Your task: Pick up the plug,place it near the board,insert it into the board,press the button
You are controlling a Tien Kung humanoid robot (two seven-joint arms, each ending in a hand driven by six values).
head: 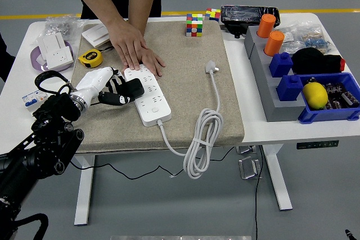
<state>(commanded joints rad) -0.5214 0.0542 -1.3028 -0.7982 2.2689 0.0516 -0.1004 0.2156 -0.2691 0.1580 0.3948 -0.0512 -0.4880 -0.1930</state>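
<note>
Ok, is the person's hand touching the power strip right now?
Touching. The head view shows the person's hand lying flat on the far end of the power strip, fingers overlapping it.

mat [185, 82] on table [253, 127] | power strip [149, 96] on mat's left part | person's hand [135, 49] on strip's far end | left hand [107, 85] at strip's left side | plug [211, 68] on mat, right of strip | cube [194, 25] at mat's far edge | tape measure [90, 57] at mat's left edge
</note>
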